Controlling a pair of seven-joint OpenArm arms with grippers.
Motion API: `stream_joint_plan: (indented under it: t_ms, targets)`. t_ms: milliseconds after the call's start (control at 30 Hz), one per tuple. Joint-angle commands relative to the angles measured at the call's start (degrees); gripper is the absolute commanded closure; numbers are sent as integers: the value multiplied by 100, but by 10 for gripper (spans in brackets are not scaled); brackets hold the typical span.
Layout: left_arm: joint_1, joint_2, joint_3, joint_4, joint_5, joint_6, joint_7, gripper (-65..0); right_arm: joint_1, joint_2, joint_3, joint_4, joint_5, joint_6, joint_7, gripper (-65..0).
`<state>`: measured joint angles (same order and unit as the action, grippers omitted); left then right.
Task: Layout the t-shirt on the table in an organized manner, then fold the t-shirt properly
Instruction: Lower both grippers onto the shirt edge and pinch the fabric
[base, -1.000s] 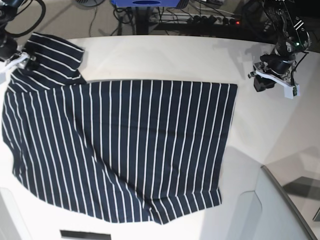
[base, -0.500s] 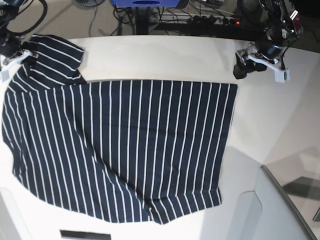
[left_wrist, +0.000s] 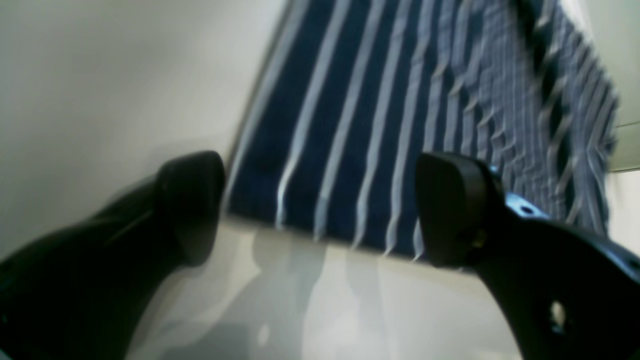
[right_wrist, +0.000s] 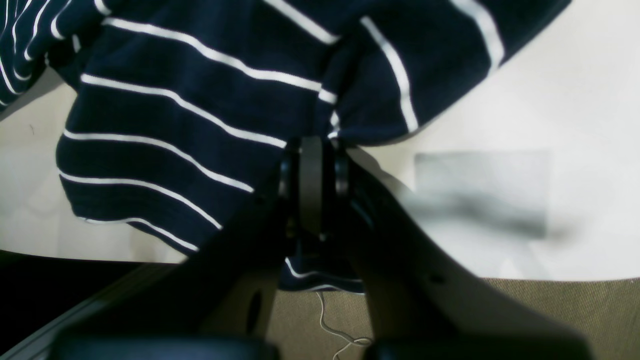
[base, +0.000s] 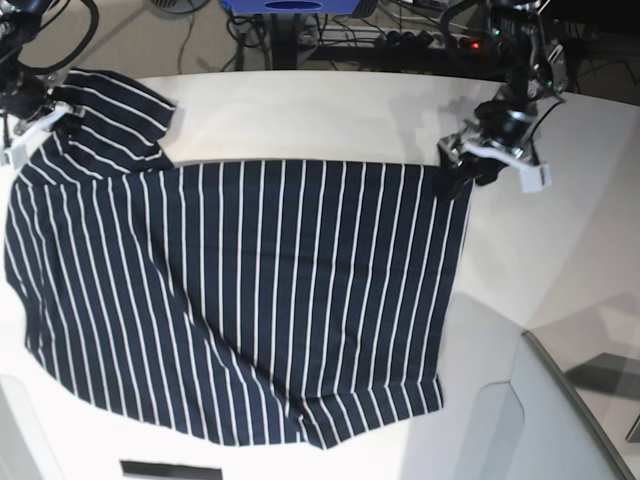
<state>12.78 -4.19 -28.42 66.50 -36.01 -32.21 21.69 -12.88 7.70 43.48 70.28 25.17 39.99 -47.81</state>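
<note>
While the t-shirt (base: 250, 290) lies spread on the table (base: 330, 110), limp and light, it likely bunches unless taken by corners. Left gripper (left_wrist: 320, 210) hangs with jaws wide, empty, at the hem corner; right gripper (right_wrist: 311, 150) pinches a sleeve.

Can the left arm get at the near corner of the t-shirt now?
Probably yes: the left gripper is open, its fingers either side of the t-shirt corner, and nothing lies between them on the table.
</note>
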Motion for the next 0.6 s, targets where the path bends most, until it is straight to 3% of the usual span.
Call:
stream_joint_plan:
  t_ms: [0, 67, 133, 200, 367, 467, 567]
  targets:
    - [28, -43, -19, -123, 106, 87, 165, -576, -8, 52, 8, 36, -112, 1, -120, -8]
    - [-69, -43, -10, -272, 106, 87, 165, -566, -17, 52, 8, 36, -112, 1, -120, -8]
    - [-86, -43, -10, -342, 106, 87, 165, -499, -17, 52, 8, 36, -112, 1, -120, -8]
    - [-95, -43, -10, -342, 106, 87, 165, -378, -17, 52, 8, 36, -112, 1, -120, -8]
    - [-121, -43, -10, -342, 106, 87, 165, 0, -87, 52, 8, 36, -112, 1, -94, -8]
    - [-86, -43, -10, -290, 106, 104, 174, 0, -96, 60, 8, 132, -112, 1, -120, -8]
    - [37, -52, -28, 36, 106, 385, 200, 0, -325, 34, 8, 757, -95, 1, -137, -8]
